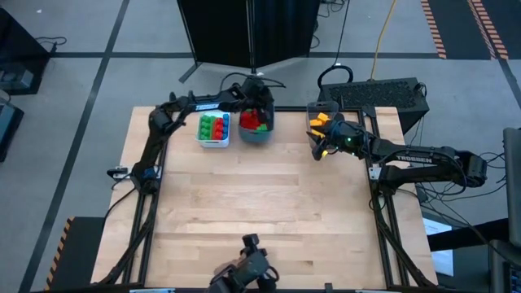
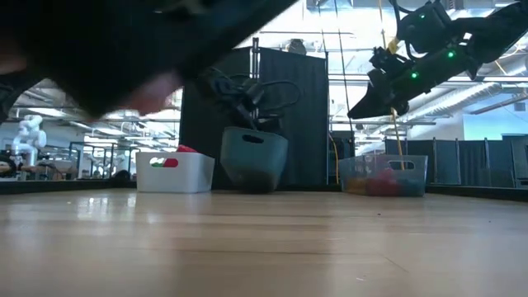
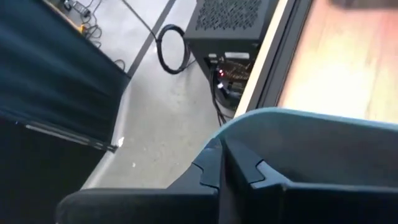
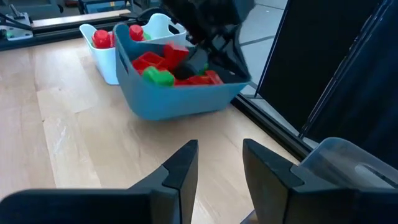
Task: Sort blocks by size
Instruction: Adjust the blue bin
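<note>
Wooden counter point(image 1: 269, 203), frame centre. Upper centre: teal bin point(image 1: 257, 124) of blocks point(image 1: 254, 119), left gripper point(image 1: 259, 99) above, fingers together. Upper right: right gripper point(image 1: 319, 140), fingers apart, empty.

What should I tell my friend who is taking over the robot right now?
Left gripper: fingers shut, over the teal bin; holding it by the rim.
Right gripper: fingers apart and empty, raised beside the clear bin.
Blocks: red and green ones in the white bin, mostly red ones in the teal bin, yellow and orange ones in the clear bin.
Done: no loose blocks show on the table.
Left: check each bin's sizes; these views cannot settle them.
</note>
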You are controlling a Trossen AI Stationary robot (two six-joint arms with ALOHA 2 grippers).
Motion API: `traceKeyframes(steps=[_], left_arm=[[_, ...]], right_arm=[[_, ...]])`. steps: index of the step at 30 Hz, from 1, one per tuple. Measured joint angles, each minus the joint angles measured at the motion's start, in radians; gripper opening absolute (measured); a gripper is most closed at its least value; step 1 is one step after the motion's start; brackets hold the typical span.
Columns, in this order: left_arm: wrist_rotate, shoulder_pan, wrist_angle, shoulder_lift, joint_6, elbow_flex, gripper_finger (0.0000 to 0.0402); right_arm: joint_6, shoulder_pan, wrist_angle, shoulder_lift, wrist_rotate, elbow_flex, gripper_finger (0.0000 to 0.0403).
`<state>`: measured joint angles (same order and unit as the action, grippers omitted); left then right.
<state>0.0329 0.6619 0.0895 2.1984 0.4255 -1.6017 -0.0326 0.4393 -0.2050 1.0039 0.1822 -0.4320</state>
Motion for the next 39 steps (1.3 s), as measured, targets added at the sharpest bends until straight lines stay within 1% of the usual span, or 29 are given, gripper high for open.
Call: traceKeyframes(steps=[4, 8, 15, 19, 22, 24, 26, 28, 30, 32, 35, 37, 39], left_arm=[[0.027, -0.019, 0.072, 0.031, 0.000, -0.117, 0.0003], [0.039, -0.015, 0.114, 0.030, -0.001, -0.191, 0.0003], [0.030, -0.019, 0.160, 0.030, 0.001, -0.255, 0.0003], [0.002, -0.039, 0.303, 0.024, 0.012, -0.273, 0.0003], [-0.007, -0.066, 0.436, -0.002, 0.026, -0.273, 0.0003], [-0.050, -0.083, 0.521, -0.032, 0.025, -0.272, 0.0003], [-0.110, -0.104, 0.568, -0.068, 0.003, -0.272, 0.0003], [-0.148, -0.137, 0.585, -0.111, -0.010, -0.257, 0.0003], [-0.157, -0.189, 0.585, -0.153, -0.020, -0.238, 0.0002], [-0.164, -0.247, 0.586, -0.181, -0.028, -0.221, 0.0001], [-0.163, -0.343, 0.570, -0.188, -0.054, -0.193, 0.0000], [-0.150, -0.411, 0.505, -0.177, -0.085, -0.141, 0.0000], [-0.105, -0.476, 0.413, -0.165, -0.115, -0.077, 0.0000]], right_arm=[[0.000, 0.000, 0.017, 0.000, 0.000, 0.000, 0.0112], [0.005, 0.000, 0.022, 0.000, 0.000, 0.000, 0.0112], [-0.007, -0.001, 0.025, 0.000, 0.000, 0.000, 0.0112], [-0.050, -0.017, 0.059, 0.000, -0.010, 0.000, 0.0111], [-0.092, -0.039, 0.080, 0.022, -0.069, 0.000, 0.0109], [-0.104, -0.067, 0.082, 0.049, -0.079, 0.000, 0.0100], [-0.106, -0.090, 0.082, 0.073, -0.065, 0.000, 0.0088], [-0.106, -0.112, 0.082, 0.089, -0.021, 0.000, 0.0075], [-0.106, -0.127, 0.083, 0.093, 0.021, 0.000, 0.0063], [-0.106, -0.135, 0.079, 0.091, 0.032, 0.000, 0.0054], [-0.105, -0.143, 0.078, 0.069, 0.033, 0.000, 0.0046], [-0.106, -0.148, 0.100, 0.045, 0.032, 0.000, 0.0043], [-0.106, -0.153, 0.137, 0.014, 0.032, 0.000, 0.0043]])
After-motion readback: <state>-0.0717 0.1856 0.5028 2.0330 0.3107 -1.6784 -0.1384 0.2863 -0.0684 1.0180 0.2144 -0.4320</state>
